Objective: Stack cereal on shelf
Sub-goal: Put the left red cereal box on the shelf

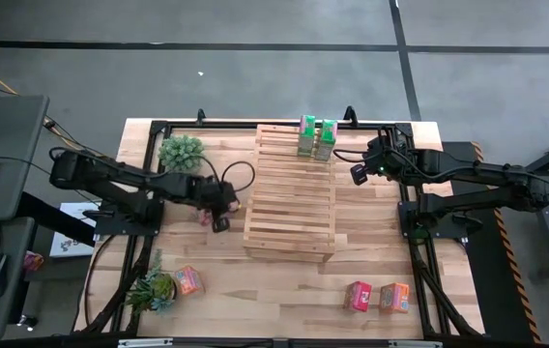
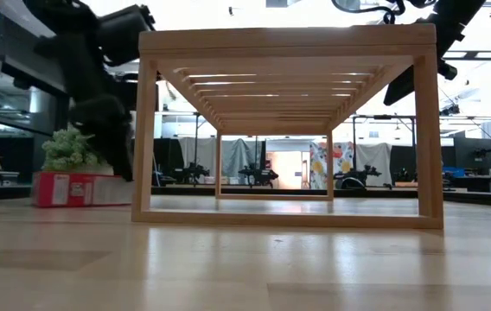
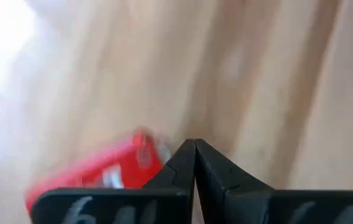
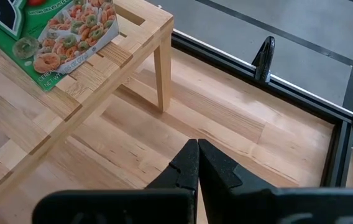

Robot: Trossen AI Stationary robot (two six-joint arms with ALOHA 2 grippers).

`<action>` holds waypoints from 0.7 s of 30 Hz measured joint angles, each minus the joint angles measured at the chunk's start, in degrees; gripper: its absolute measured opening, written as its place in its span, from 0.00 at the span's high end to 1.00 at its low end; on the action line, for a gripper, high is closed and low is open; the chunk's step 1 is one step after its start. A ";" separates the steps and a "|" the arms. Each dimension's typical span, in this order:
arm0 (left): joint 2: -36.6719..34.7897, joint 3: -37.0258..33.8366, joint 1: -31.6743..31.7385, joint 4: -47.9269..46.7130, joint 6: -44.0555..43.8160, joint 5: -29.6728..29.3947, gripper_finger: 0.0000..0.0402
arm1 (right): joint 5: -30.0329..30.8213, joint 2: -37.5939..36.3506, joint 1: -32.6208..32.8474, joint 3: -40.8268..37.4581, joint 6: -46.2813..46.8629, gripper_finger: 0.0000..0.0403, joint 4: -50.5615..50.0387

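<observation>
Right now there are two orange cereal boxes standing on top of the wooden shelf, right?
Not quite: the two boxes standing on top of the wooden shelf are green, not orange. The high view shows them at its far end.

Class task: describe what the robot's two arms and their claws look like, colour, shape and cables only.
Both arms, left arm and right arm, are black and jointed, built of slim segments. A thin black cable loops near the left wrist. Each claw, left claw and right claw, has two black, pointed fingers.
</observation>
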 joint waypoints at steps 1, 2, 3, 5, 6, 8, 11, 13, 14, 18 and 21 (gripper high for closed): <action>0.24 0.00 0.85 1.30 1.41 -0.25 1.00 | 0.00 -0.01 0.00 0.00 0.00 1.00 0.00; 0.28 0.00 1.57 2.02 2.47 -0.29 1.00 | 0.00 -0.02 0.00 0.00 -0.02 1.00 0.04; 0.25 0.00 2.17 2.78 3.14 -0.31 1.00 | 0.00 -0.01 0.00 0.00 -0.02 1.00 0.05; 0.23 0.76 3.09 2.58 4.35 -0.47 1.00 | 0.00 -0.02 0.00 0.00 -0.02 1.00 0.10; -0.04 1.43 3.39 1.46 4.83 -0.71 1.00 | 0.00 -0.02 0.00 0.00 -0.04 1.00 0.11; -0.98 3.20 3.64 -2.06 4.96 -1.59 1.00 | 0.00 -0.01 0.00 0.00 -0.04 1.00 0.15; -3.74 6.06 2.65 -9.47 3.14 -2.81 1.00 | 0.00 -0.02 0.00 0.00 -0.07 1.00 0.15; -7.13 6.09 0.44 -12.22 0.11 -4.90 1.00 | 0.00 -0.02 0.00 0.00 -0.09 1.00 0.13; -9.20 5.40 -1.07 -12.55 -1.80 -6.43 1.00 | 0.00 -0.02 0.00 0.00 -0.11 1.00 0.13; -18.53 -0.71 -10.52 -10.47 -13.66 -15.68 1.00 | 0.00 -0.02 0.00 0.00 -0.17 1.00 -0.09; -23.93 -6.82 -19.71 -7.00 -26.53 -22.82 1.00 | 0.01 -0.02 0.00 0.00 -0.17 1.00 -0.09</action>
